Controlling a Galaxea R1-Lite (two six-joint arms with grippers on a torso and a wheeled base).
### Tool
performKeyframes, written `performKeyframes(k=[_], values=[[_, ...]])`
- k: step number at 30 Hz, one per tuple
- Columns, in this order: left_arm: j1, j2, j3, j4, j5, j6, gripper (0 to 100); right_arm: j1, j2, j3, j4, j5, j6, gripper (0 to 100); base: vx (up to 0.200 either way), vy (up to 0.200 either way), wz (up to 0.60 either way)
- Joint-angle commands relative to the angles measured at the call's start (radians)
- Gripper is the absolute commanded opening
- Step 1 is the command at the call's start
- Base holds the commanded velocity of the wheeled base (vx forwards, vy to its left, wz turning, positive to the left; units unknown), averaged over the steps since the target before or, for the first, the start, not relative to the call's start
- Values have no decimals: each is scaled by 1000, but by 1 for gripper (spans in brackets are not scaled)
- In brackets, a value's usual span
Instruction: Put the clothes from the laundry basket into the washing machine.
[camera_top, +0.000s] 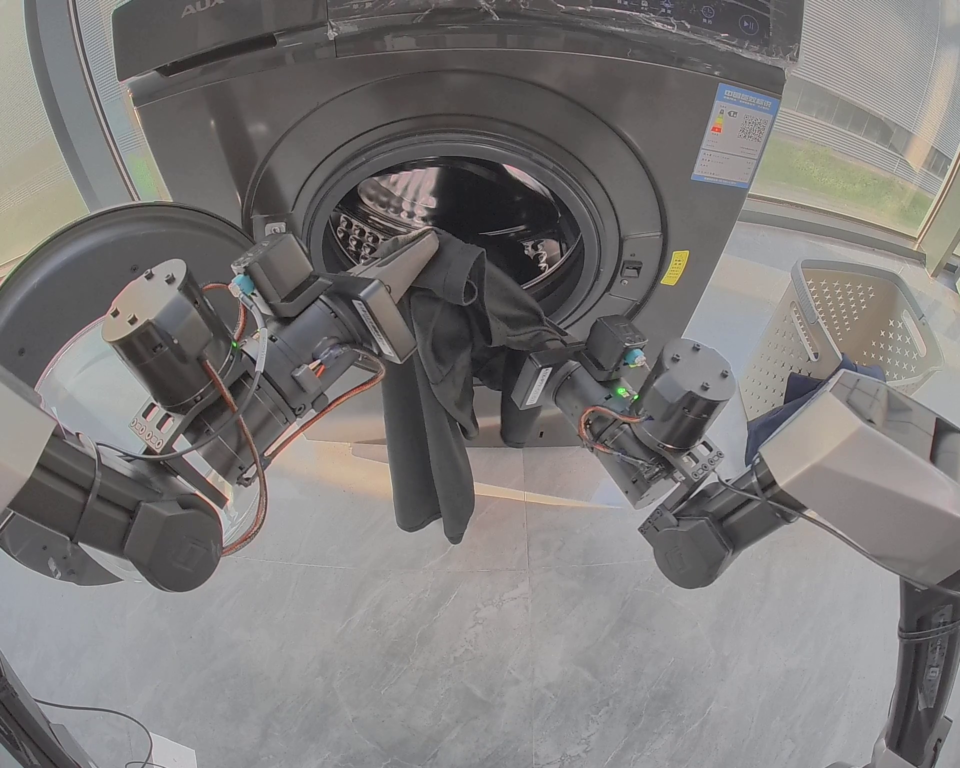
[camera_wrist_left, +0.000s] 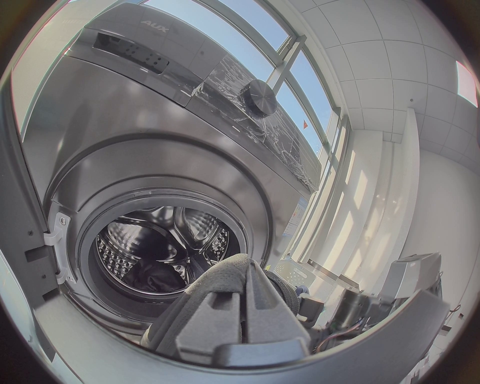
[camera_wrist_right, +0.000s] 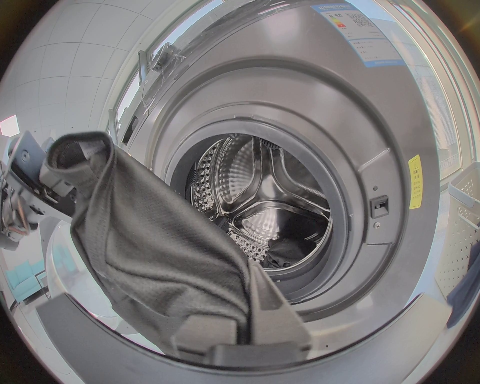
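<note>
Garment (camera_top: 440, 400) is clenched in L gripper (camera_top: 422, 250) and R gripper (camera_wrist_right: 248, 282) (both tight); low-hanging tail may be caught on washer rim (camera_top: 598, 240).

The dark garment (camera_top: 450, 340) held by the left hand (camera_wrist_left: 245, 282) and right hand (camera_wrist_right: 248, 305) is matt, finely knit cloth. Beyond them the washing machine (camera_top: 640, 160) has a satin grey metal front and a glossy perforated steel drum (camera_wrist_right: 250, 175); the laundry basket (camera_top: 860, 310) beside the right hand is pale matt plastic.
</note>
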Motion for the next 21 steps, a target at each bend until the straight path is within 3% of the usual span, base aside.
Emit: performKeyframes(k=[1, 8, 14, 15, 21], values=[[-4, 0, 18, 0, -2, -2, 0, -12, -162, 135, -21, 8, 1, 0, 0, 0, 0], [-58, -1, 93, -8, -3, -5, 0, -22, -286, 241, -21, 43, 3, 0, 0, 0, 0], [-62, -1, 108, 0, -16, -7, 0, -8, -318, 367, -34, 70, 3, 0, 0, 0, 0], [-61, 0, 114, 0, -19, -8, 100, -3, -318, 368, -45, 74, 4, 0, 0, 0, 0], [-59, 46, 168, -10, -6, -22, 100, 14, -343, 339, -45, 76, 6, 0, 0, 0, 0]])
